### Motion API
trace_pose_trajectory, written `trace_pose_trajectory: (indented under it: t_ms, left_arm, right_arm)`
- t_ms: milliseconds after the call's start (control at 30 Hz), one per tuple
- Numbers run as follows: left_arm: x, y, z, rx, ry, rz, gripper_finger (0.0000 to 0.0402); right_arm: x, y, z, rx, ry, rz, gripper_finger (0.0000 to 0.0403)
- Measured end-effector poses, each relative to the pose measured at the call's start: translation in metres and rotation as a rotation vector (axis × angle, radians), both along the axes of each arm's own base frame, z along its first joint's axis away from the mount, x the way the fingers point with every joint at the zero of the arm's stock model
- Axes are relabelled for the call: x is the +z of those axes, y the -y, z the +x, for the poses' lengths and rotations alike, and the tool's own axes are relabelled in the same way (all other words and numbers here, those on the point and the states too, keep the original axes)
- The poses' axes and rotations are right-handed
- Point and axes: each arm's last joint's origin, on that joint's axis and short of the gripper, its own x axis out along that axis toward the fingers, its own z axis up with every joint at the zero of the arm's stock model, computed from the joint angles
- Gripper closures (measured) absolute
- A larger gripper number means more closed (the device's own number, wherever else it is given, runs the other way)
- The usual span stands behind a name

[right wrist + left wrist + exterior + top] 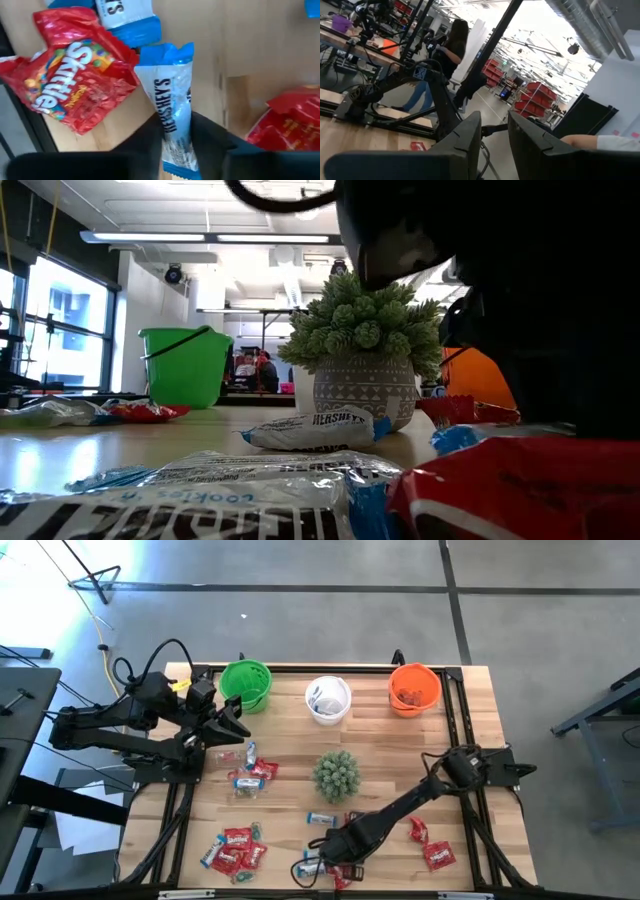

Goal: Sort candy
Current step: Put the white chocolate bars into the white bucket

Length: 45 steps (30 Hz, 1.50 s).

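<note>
- The right pincer point(176, 137) is reaching down at the near edge of the wooden table point(470, 730), its two dark fingers pinching a long blue-and-white Hershey's bar point(172, 117) by one end.
- That bar's wrapper is looking smooth and glossy, with a crimped blue end sticking out past the fingers.
- Beside it, a crinkled, shiny red Skittles packet point(70, 82) is lying flat on the pale planks, touching another blue-and-white wrapper point(127, 17).
- The right wrist view is showing this grip up close; from above, the dark pincer is visible and its bar is partly showing.
- The high view is giving the layout: candy clusters point(235, 848) scattered across the near half, loose red packets point(437, 855) to the right, and a green cup point(246, 685), white cup point(328, 700) and orange cup point(414, 688) lined along the far edge, with a spiky green plant point(337, 773) mid-table.
- The low view is showing the plant's patterned grey pot point(365, 390), unseen from overhead.
- The left pincer point(495, 142) is hovering near the green cup, fingers slightly spread, holding nothing.
</note>
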Motion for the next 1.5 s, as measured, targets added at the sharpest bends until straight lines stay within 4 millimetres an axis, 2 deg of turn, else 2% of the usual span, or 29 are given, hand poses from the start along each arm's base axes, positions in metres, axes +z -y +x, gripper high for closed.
trace_pose_trajectory:
  t_ms: [100, 167, 367, 667, 867, 1000, 1100, 1333, 1500]
  left_arm:
    - [0.0, 0.0, 0.0, 0.0, 0.0, 0.0, 0.0319]
    - [0.0, 0.0, 0.0, 0.0, 0.0, 0.0, 0.0319]
    - [0.0, 0.0, 0.0, 0.0, 0.0, 0.0, 0.0319]
    - [0.0, 0.0, 0.0, 0.0, 0.0, 0.0, 0.0319]
    - [0.0, 0.0, 0.0, 0.0, 0.001, 0.0, 0.0319]
    - [0.0, 0.0, 0.0, 0.0, 0.0, 0.0, 0.0319]
    - [0.0, 0.0, 0.0, 0.0, 0.0, 0.0, 0.0319]
    - [0.0, 0.0, 0.0, 0.002, 0.003, 0.008, 0.0319]
    - [0.0, 0.0, 0.0, 0.008, 0.014, 0.027, 0.0319]
  right_arm:
    - [0.006, -0.002, 0.002, -0.019, -0.019, 0.006, 0.0375]
    - [0.011, -0.004, 0.004, -0.027, -0.03, 0.024, 0.0389]
    - [0.045, -0.011, 0.006, -0.061, -0.039, 0.035, 0.0367]
    - [0.087, 0.006, -0.014, -0.026, -0.251, -0.14, 0.0388]
    - [0.127, 0.022, -0.001, -0.024, -0.093, -0.148, 0.0385]
    - [0.155, 0.046, 0.014, -0.038, 0.062, -0.205, 0.0384]
    - [0.173, 0.073, 0.022, -0.075, 0.173, -0.262, 0.0384]
    - [0.197, 0.148, 0.035, -0.155, 0.264, -0.436, 0.0384]
    - [0.203, 0.202, 0.045, -0.168, 0.288, -0.508, 0.0384]
